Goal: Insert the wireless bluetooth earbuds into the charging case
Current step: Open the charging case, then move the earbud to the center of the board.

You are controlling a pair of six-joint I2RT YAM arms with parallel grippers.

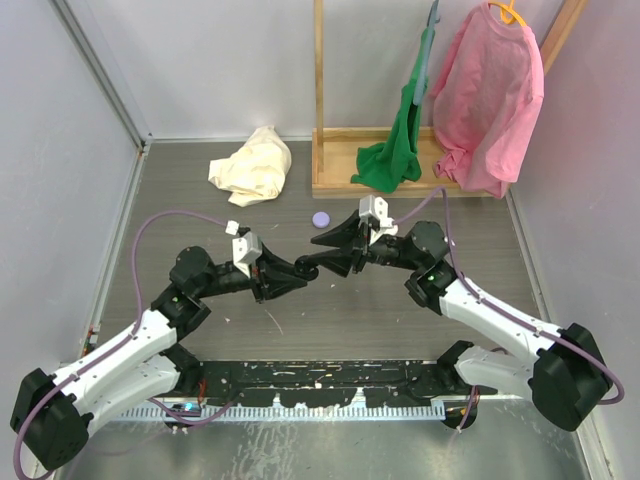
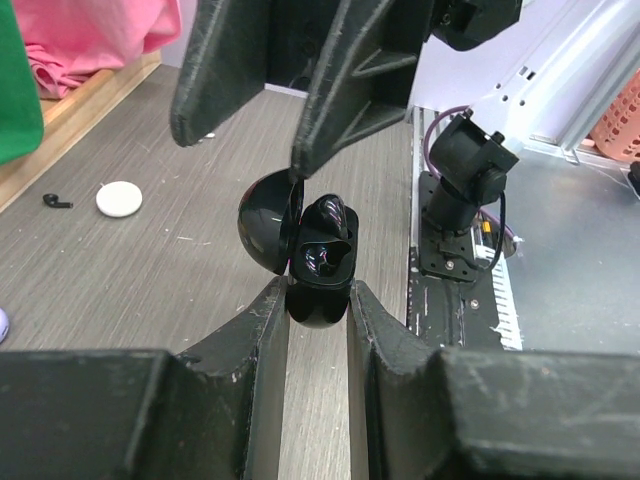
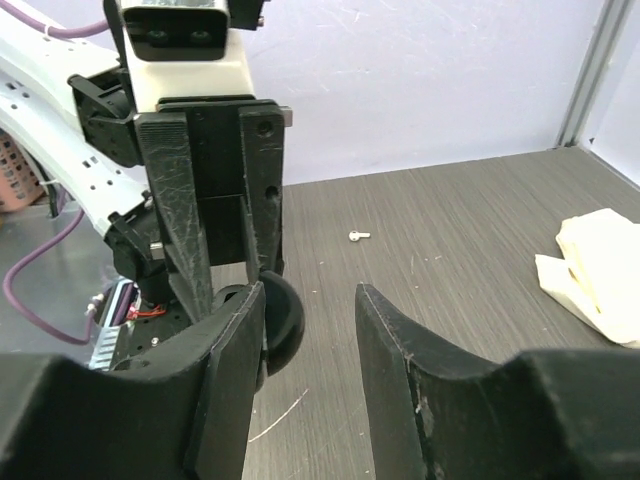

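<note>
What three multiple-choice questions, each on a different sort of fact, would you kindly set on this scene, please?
1. Where is the black charging case?
A. Clamped between the fingers of the left gripper
B. On a shelf
C. In a drawer

2. What colour is the garment hanging furthest right on the wooden rack?
A. Blue
B. Grey
C. Pink

3. What state is the case's lid in?
A. Snapped shut
B. Hinged open
C. Detached and lying apart

Answers:
1 A, as the left wrist view shows both fingers pressed against the case's sides, above the table.
2 C, as the top view shows a pink garment on a hanger at the right end.
3 B, as the lid is swung to one side and the case's inside is exposed.
</note>
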